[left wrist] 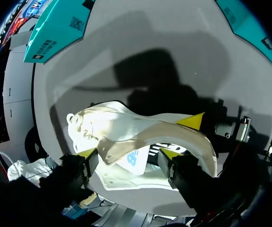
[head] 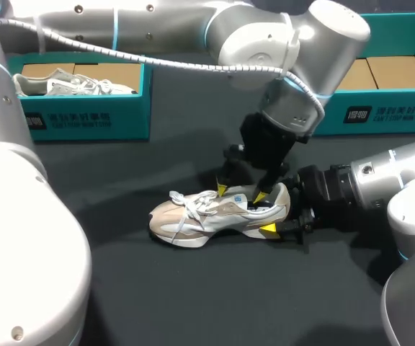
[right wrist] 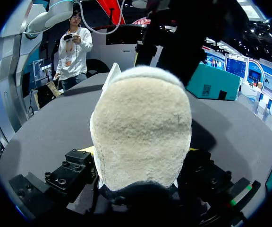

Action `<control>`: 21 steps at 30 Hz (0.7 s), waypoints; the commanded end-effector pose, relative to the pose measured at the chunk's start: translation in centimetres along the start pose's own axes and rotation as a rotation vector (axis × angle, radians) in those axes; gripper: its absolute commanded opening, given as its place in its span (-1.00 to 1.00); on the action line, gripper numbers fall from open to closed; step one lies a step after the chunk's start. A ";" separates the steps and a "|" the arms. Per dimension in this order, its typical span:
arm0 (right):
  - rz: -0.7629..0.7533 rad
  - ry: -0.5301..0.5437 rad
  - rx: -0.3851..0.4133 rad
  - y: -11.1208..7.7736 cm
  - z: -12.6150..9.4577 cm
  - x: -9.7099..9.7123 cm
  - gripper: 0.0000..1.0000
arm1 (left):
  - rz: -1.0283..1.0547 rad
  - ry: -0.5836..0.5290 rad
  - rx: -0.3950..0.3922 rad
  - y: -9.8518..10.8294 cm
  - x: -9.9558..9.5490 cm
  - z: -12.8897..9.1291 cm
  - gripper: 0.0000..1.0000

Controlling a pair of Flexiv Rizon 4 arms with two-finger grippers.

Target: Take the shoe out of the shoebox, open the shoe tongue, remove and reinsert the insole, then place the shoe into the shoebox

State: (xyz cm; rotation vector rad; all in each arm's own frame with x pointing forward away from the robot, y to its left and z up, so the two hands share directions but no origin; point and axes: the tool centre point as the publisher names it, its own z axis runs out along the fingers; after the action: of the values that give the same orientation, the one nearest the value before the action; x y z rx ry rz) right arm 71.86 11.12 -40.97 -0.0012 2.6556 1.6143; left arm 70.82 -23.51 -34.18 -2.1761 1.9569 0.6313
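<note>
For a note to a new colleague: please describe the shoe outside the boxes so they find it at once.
On the dark table, in front of the teal shoeboxes, a beige and white shoe lies in the middle. The right gripper clamps its heel and the left gripper is over its opening. The other shoe sits inside the left box; this one is out on the table.

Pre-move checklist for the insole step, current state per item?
1. Shoe out of box, upright on table: ok.
2. Right gripper shut on heel from both sides: ok.
3. Left gripper over the shoe opening: ok.
4. Left gripper holding anything: no.
5. Insole in or out: in.
6. Right-hand shoebox open, visible part free: ok.
</note>
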 end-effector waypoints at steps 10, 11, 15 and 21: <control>0.000 -0.002 0.003 0.1 0.2 0.1 -1.00 | -0.100 -0.125 -0.049 0.9 -0.4 1.5 0.44; 0.000 -0.002 0.003 0.1 0.2 0.1 -1.00 | -0.101 -0.131 -0.054 1.0 -0.6 1.5 0.40; 0.000 -0.002 0.003 0.1 0.2 0.1 -1.00 | -0.102 -0.150 -0.068 1.1 -1.1 1.4 0.15; 0.000 -0.002 0.003 0.1 0.2 0.1 -1.00 | -0.100 -0.166 -0.078 1.2 -1.9 1.4 -0.07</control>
State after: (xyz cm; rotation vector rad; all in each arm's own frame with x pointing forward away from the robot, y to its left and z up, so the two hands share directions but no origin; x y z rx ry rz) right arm 71.86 11.14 -40.95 -0.0013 2.6555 1.6146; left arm 69.63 -21.39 -34.69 -2.1105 1.8633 0.8808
